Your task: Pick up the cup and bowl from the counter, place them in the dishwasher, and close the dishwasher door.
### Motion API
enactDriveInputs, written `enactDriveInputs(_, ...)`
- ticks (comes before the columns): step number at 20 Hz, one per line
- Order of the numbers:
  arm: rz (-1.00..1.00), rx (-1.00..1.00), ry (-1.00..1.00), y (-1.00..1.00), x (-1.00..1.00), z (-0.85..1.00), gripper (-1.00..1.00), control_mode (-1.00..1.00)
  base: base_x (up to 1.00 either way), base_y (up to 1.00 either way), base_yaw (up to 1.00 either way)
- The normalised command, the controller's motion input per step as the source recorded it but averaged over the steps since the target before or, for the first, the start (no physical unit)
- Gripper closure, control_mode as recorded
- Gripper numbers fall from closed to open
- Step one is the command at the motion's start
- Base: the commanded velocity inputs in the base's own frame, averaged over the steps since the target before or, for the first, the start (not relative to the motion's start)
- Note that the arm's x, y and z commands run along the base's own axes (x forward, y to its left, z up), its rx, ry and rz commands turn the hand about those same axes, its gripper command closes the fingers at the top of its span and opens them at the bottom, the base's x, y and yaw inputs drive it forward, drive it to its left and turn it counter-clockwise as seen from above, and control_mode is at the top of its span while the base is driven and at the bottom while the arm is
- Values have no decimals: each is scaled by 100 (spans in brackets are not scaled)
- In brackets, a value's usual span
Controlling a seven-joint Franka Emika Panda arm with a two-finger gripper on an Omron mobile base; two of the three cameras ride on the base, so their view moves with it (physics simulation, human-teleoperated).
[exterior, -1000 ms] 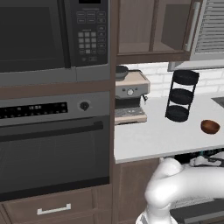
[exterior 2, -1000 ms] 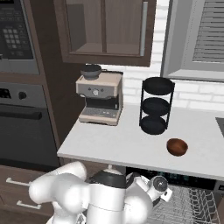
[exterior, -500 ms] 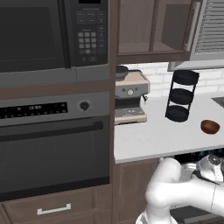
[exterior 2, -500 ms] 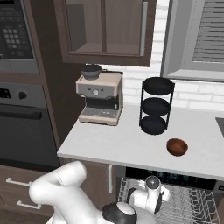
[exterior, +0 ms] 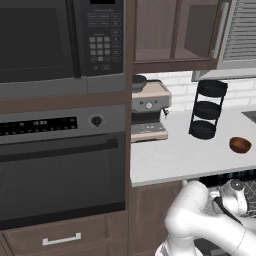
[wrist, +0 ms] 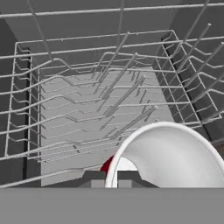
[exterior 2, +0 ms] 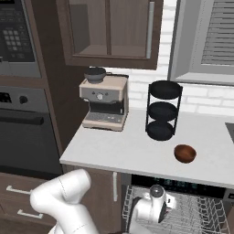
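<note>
In the hand view my gripper (wrist: 111, 178) is shut on the rim of the cup (wrist: 175, 157), red outside and white inside, and holds it tilted over the dishwasher's grey wire rack (wrist: 87, 109). The brown bowl (exterior 2: 185, 153) (exterior: 240, 144) sits on the counter (exterior 2: 128, 151) near its front edge, right of the black tiered stand. My arm bends down below the counter edge, over the pulled-out rack (exterior 2: 196, 215) under the dishwasher's dark top strip (exterior 2: 183, 185). The dishwasher door is folded down open, partly in view below the rack.
A coffee machine (exterior 2: 104, 101) and a black three-tier round rack (exterior 2: 163, 109) stand at the back of the counter. A black oven (exterior: 60, 170) and a microwave (exterior: 55, 40) fill the tall unit on the left. Upright wire tines rise across the rack.
My arm has swung down and to the right from just under the counter edge, lowering the hand with the cup over the dishwasher rack. The bowl has not moved.
</note>
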Motion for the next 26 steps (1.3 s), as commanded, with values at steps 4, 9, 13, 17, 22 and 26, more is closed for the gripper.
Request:
enactDriveInputs(4, 12, 0, 7, -11, 0, -34, 100, -100, 0, 0, 0)
enactDriveInputs(9, 9, 0, 6, 0, 0, -25, -100, -100, 0, 0, 0)
enactDriveInputs(13, 2, 0, 0, -5, -4, -2, -100, -100, 0, 0, 0)
enactDriveInputs(17, 0, 5, -2, -42, -8, 3, -100, -100, 0, 0, 0)
enactDriveInputs(22, -5, 3, 0, -35, -2, 53, -100, -100, 0, 0, 0)
enactDriveInputs(26, -12, 0, 0, -31, -3, 95, -100, -100, 0, 0, 0)
